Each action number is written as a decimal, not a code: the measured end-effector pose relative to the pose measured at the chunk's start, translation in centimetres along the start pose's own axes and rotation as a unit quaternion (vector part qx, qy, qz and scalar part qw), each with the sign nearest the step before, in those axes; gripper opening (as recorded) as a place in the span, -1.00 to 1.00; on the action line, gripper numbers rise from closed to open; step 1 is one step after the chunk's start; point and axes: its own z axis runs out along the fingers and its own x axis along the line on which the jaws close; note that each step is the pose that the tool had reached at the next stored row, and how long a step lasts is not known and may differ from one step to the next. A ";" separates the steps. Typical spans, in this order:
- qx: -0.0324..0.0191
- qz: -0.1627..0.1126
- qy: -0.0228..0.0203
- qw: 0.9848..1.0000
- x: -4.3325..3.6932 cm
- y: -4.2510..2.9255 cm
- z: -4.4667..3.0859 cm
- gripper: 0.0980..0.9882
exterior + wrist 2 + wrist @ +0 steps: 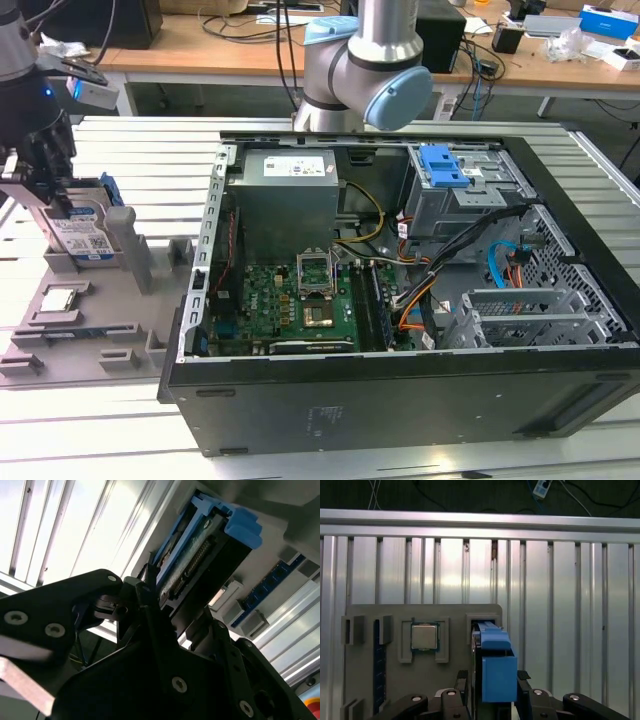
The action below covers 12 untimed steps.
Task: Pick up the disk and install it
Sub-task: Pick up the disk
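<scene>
The disk (82, 238) stands on edge in a slot of the grey parts holder (110, 330) at the exterior view's left, silver with a blue-and-white label and a blue carrier. My gripper (45, 198) sits right over its top end. In both wrist views the black fingers (524, 680) flank the blue carrier (497, 675) on both sides but don't yet press against the disk (200, 555). My gripper (180, 607) is still open around it, and the disk's lower end is still in the holder slot (485, 622).
The open computer case (400, 300) lies to the exterior view's right of the holder, with a drive bay and blue latch (445, 165) at its far corner. A processor chip (424, 636) rests in a holder pocket beside the disk. The arm's base (360, 80) stands behind the case.
</scene>
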 end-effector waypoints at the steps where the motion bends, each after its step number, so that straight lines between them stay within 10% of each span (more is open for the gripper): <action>1: 0.000 0.000 0.000 1.000 -0.04 0.00 0.05 -0.15; 12: 0.000 0.000 0.000 1.000 -0.09 -0.02 0.80 -0.15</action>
